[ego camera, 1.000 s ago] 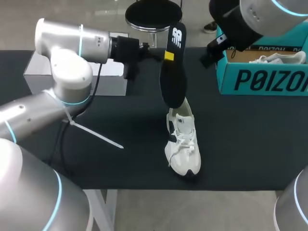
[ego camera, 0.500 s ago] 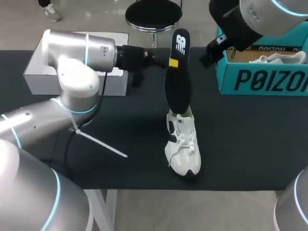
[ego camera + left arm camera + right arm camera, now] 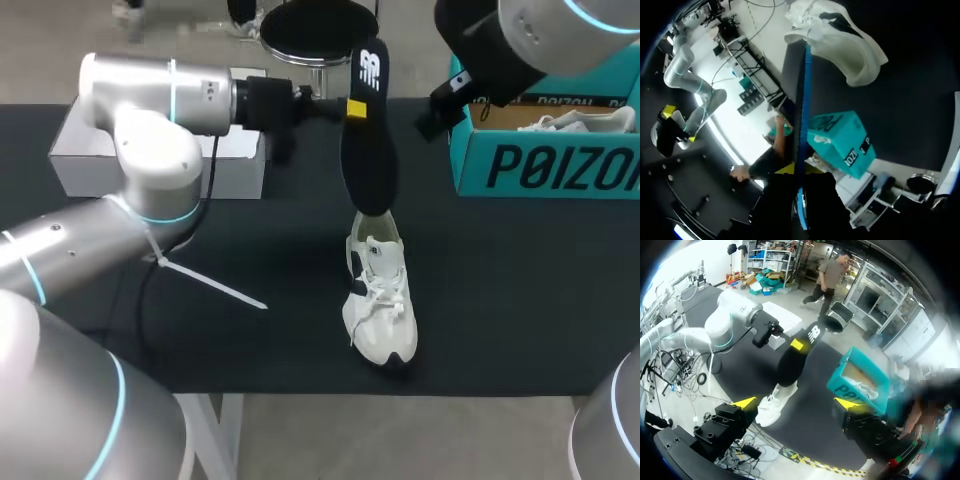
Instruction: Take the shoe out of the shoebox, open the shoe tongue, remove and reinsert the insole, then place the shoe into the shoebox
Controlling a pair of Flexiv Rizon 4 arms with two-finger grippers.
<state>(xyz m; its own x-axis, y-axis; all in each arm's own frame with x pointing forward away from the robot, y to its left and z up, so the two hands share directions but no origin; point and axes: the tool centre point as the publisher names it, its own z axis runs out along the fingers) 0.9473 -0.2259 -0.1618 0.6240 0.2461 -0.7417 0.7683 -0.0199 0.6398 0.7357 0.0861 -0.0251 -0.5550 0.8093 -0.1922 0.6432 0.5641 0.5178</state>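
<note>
Black table, both arms over its far half. Left arm comes in low from the left side and runs level across the far-left area. Right arm hangs in from the far-right corner and covers the shoebox's left corner.

Teal shoebox sits far right on the table, lid off, with a second white shoe inside it. White box is far left, partly hidden behind the left arm.

White shoe is out of the shoebox, standing on its sole in the middle of the table, well apart from the box. Its long axis runs near-far: toe toward the near edge, heel toward the far side, laces up.

Black insole is held in the air nearly upright, its long axis close to vertical and leaning slightly. The logo end is up, and the lower end is right over the shoe's heel opening; cannot tell if it touches.

Left gripper is clamped on the insole near its upper end. From the left wrist the insole shows edge-on between the fingers, pointing down at the shoe.

Right gripper is spread wide, nothing between the fingers, high above the table.

Thin white strip sticks out from under the left arm's elbow, left of the shoe.
</note>
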